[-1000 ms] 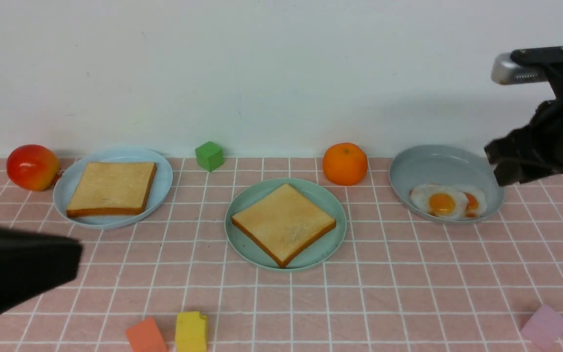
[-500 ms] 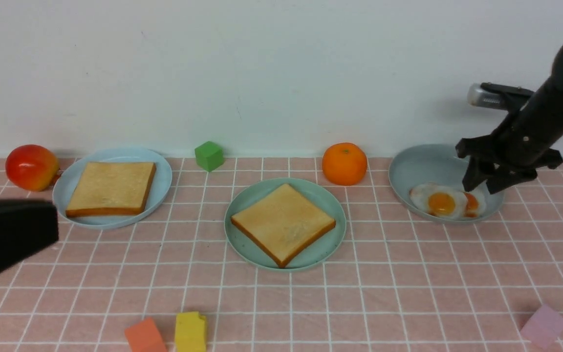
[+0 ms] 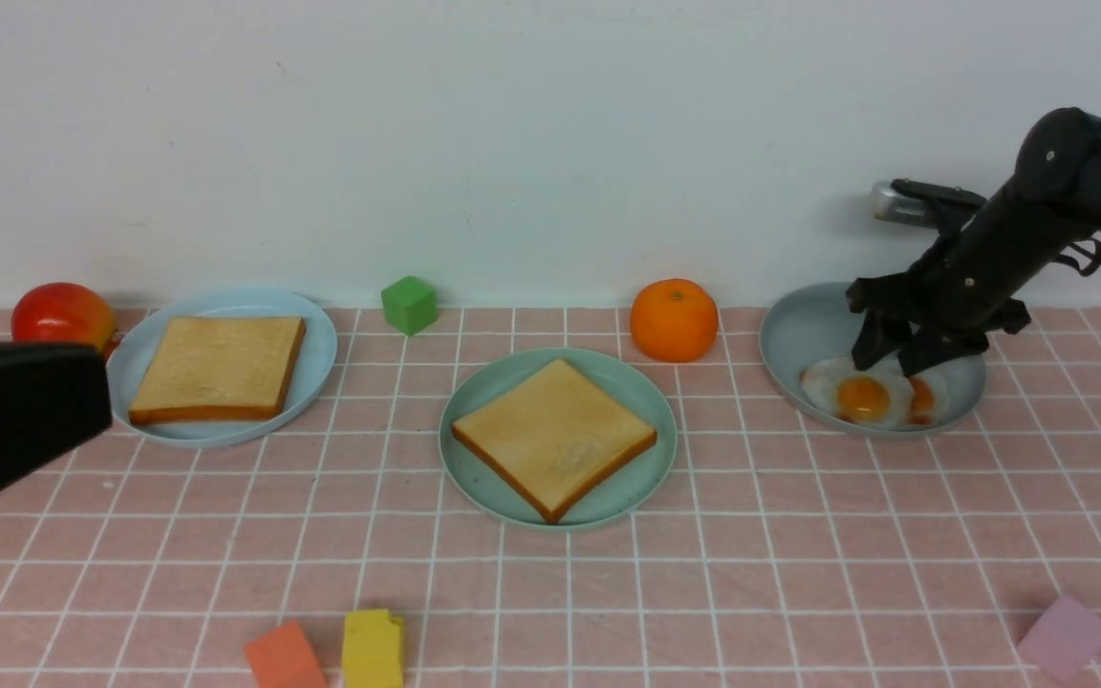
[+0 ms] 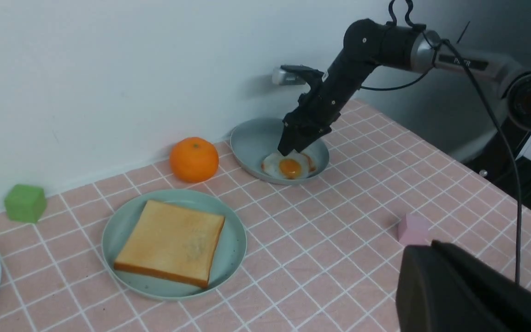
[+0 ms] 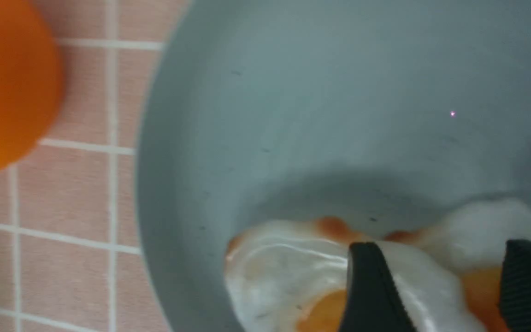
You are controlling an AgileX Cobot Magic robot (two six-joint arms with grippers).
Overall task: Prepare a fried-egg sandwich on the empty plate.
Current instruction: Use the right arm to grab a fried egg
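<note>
A pink checked cloth point(image 3: 799, 573) covers the table. In the middle sits the round mint-green plate point(image 3: 654, 406), smooth and low-rimmed, already carrying one square toast slice point(image 3: 555, 435), tan with a darker crust. The second slice point(image 3: 218, 368) lies on the pale blue plate point(image 3: 319, 336) at the far left. At the far right a deeper grey dish point(image 3: 804, 325) holds the flat, glossy fried egg point(image 3: 856, 394) with the lighter yolk, overlapping the other egg point(image 3: 928, 397). Fetching the egg looks like the step in hand. The right gripper point(image 3: 890, 365) hangs just above its white, ribbed jaws apart. Next it must lower and pinch only that thin rim. The left gripper point(image 3: 73, 411) sits near left, jaws together.
</note>
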